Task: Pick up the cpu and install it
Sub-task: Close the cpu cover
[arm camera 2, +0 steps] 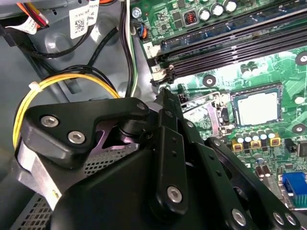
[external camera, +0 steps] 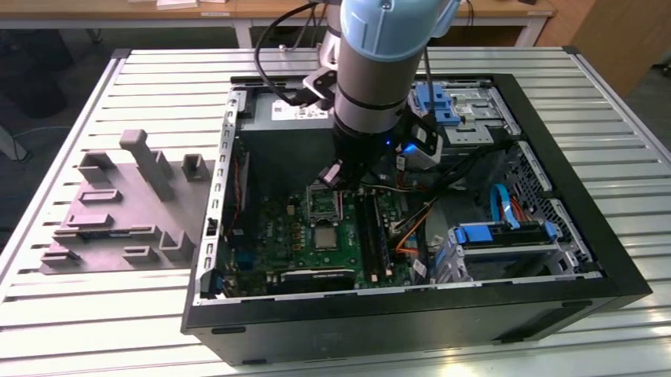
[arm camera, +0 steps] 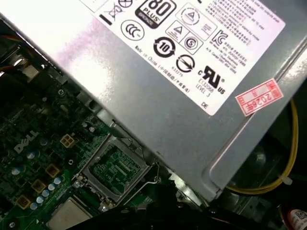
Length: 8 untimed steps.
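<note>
The cpu (arm camera 2: 257,106), a small silvery square with a pale rim, lies flat in its socket on the green motherboard (external camera: 314,251); it also shows in the exterior view (external camera: 328,236) and in the first wrist view (arm camera: 67,216). Beside it the socket's metal frame (arm camera: 115,167) stands swung open, also seen in the second wrist view (arm camera 2: 211,112). My gripper (external camera: 335,179) hangs inside the open computer case above that frame. Its black fingers meet at a narrow tip (arm camera 2: 165,93) with nothing between them. It does not touch the cpu.
The large grey power supply box (arm camera: 168,96) with a white label sits close behind the socket. Memory slots (arm camera 2: 230,43), yellow and black cables (arm camera 2: 72,79) and a blue-handled drive cage (external camera: 504,236) crowd the case. A grey moulded fixture (external camera: 121,208) rests on the table at the exterior view's left.
</note>
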Each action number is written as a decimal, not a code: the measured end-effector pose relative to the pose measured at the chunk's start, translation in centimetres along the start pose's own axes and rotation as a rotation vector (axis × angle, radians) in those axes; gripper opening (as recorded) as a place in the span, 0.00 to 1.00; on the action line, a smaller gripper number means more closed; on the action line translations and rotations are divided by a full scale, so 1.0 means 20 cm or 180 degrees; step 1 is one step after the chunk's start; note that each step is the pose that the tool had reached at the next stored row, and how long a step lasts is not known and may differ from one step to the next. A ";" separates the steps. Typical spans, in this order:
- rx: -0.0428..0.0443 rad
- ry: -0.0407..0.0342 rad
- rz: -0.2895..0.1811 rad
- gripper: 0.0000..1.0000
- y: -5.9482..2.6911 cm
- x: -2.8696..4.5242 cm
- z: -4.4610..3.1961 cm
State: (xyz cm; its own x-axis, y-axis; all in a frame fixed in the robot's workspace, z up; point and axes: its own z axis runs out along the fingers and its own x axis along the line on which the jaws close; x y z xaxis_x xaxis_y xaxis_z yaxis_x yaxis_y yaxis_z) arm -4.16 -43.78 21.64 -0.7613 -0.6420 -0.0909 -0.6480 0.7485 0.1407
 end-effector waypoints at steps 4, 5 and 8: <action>-0.0005 -0.0004 0.0000 0.11 0.004 -0.004 0.013; -0.0007 -0.0005 0.0000 0.11 0.005 -0.005 0.016; -0.0010 -0.0008 -0.0001 0.11 0.007 -0.007 0.024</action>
State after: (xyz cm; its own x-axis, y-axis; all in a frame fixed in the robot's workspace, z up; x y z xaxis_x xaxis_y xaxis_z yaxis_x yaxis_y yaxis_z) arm -4.16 -43.51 21.20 -0.7613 -0.6417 -0.0936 -0.6481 0.7479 0.1438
